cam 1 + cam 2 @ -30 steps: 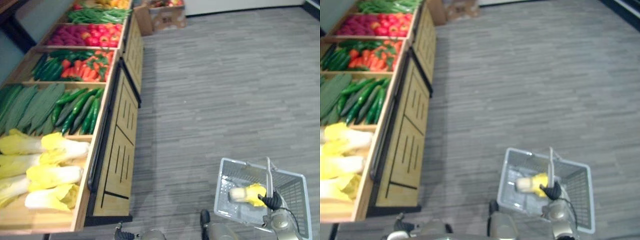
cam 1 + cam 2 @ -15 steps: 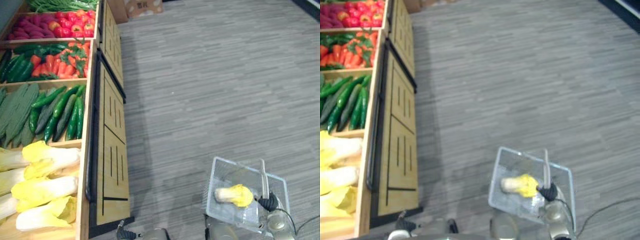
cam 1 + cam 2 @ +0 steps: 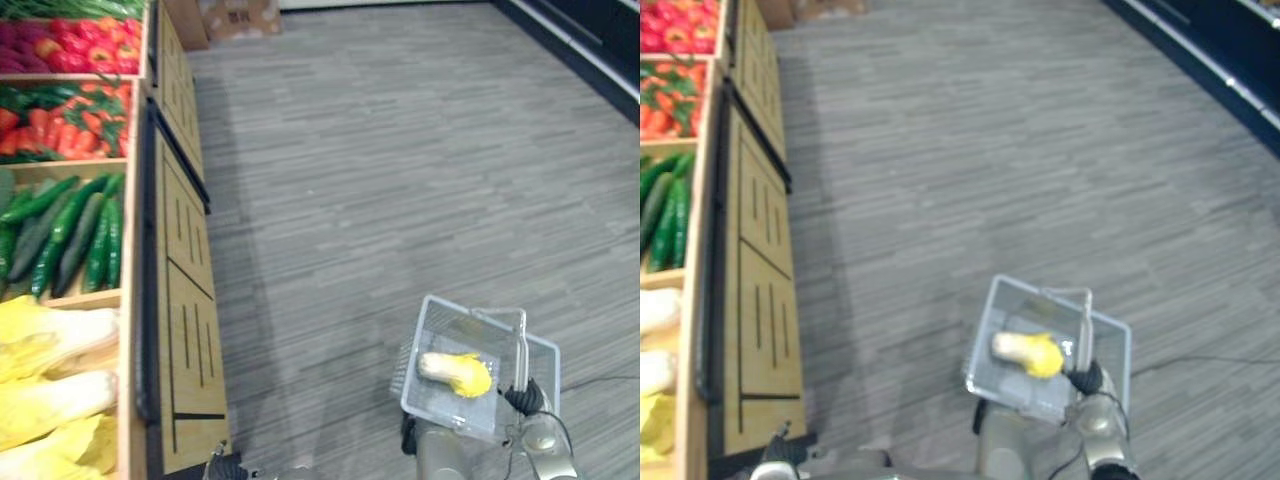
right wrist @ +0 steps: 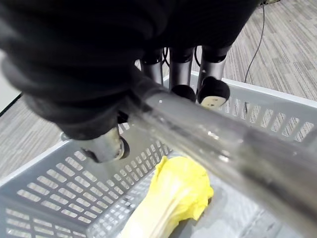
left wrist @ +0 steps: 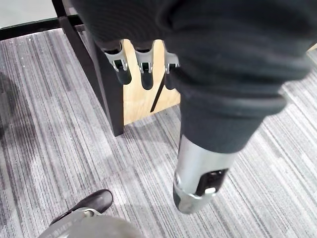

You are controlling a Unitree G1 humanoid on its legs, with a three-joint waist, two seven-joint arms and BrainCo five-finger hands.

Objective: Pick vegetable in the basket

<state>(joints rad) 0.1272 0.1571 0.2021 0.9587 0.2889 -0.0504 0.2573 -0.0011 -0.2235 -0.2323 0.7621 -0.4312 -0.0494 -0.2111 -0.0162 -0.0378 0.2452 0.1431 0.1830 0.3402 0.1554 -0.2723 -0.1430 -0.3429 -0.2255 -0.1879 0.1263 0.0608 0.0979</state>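
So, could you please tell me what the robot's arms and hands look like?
Both arms are silver-grey. The left hand and right hand each have a dark ribbed cover over the back and wrist, with silver, dark-tipped fingers and a thumb.

**Basket** [image 4: 59,173]: pale grey moulded plastic with perforated walls and a smooth, semi-matt finish. **Handle** [image 4: 213,144]: clear, glossy plastic bar with bright highlights. **Cabbage** [image 4: 173,196]: smooth, faintly waxy yellow leaves on a paler matt stalk. **Right hand** [image 4: 181,67]: dark ribbed, cloth-like cover; silver, metal-look fingers [image 4: 214,62] with dark rubbery tips. **Left hand** [image 5: 195,168]: same cover, thumb in satin silver. **Display stand** [image 3: 185,330]: pale matt wood panels with black edging. **Cucumbers** [image 3: 75,235]: glossy green skins. **Floor** [image 3: 400,150]: grey, striped and matt, with a carpet-like texture.
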